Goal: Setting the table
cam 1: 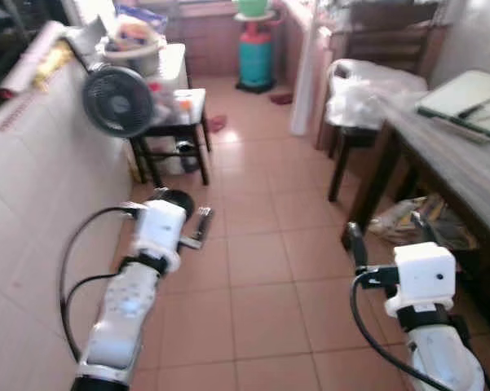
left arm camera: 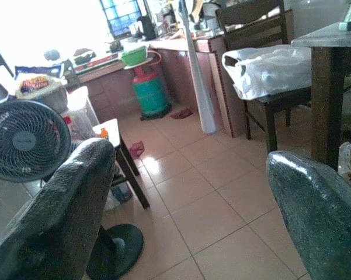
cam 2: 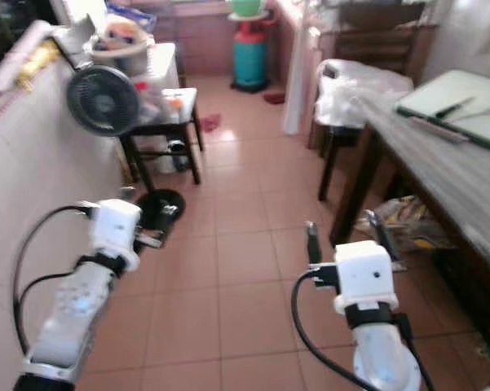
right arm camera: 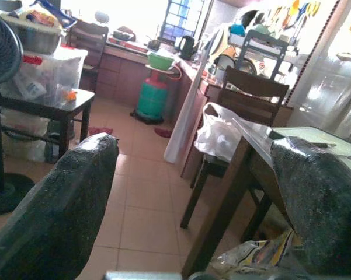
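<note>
Ahead — grey wooden table, glossy terracotta tiles.

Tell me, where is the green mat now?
The green mat lies on the wooden table to the robot's right, beyond the right gripper, with cutlery on it.

Warm tiles, dark wood, teal accents

A terracotta tiled floor, teal gas cylinder, green mat, dark wooden table and black fan are seen.

Fan left, table right, gas cylinder far ahead.
</note>
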Controlling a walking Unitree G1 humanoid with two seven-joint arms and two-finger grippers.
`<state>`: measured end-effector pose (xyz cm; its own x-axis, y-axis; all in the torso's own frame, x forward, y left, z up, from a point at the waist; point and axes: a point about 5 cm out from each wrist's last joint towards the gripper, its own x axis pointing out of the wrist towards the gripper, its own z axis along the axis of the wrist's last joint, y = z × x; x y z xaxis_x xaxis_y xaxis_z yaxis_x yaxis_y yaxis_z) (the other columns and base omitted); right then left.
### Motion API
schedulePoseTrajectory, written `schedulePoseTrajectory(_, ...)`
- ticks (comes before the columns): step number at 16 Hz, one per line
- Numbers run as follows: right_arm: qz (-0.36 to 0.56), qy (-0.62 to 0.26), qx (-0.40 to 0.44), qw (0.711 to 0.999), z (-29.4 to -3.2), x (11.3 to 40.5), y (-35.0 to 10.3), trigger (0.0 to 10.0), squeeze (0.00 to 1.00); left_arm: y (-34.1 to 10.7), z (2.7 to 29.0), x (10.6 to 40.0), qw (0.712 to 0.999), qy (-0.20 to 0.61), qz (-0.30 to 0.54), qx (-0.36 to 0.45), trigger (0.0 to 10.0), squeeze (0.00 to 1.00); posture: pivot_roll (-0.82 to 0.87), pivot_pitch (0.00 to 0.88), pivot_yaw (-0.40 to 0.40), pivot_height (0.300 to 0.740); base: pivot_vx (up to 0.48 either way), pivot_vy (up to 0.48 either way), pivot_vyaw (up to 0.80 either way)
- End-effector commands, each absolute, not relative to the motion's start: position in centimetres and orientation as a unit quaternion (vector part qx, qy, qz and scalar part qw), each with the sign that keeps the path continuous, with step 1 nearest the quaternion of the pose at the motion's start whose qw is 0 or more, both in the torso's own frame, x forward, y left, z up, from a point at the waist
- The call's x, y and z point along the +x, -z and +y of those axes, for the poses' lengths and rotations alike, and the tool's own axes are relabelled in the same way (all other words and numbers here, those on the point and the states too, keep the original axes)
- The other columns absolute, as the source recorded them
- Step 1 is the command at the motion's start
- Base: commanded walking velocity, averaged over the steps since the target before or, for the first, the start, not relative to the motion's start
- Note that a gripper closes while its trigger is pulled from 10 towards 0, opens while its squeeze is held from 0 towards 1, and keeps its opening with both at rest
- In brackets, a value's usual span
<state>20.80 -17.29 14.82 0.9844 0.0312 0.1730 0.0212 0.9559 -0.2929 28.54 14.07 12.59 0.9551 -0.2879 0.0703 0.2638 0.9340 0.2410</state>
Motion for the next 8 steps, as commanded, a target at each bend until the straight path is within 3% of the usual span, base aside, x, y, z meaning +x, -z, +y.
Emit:
schedulePoseTrajectory(1, -0.101, -0.005, -0.142, 0.985, -16.97, 20.83, -15.26, 10.0, 0.00, -13.25, 14.95, 28.51, 0.982, 0.126, -0.057, 0.128, 10.0, 0.00, 0.06, 0.033, 0.016, 0.740, 0.000, 0.480, 0.00)
schedulePoseTrajectory(8, -0.099, -0.012, -0.143, 0.985, -16.96, 20.82, -15.12, 10.0, 0.00, -12.59, 15.15, 28.12, 0.983, 0.120, -0.036, 0.131, 10.0, 0.00, 0.06, 0.037, 0.005, 0.740, 0.000, 0.461, 0.00)
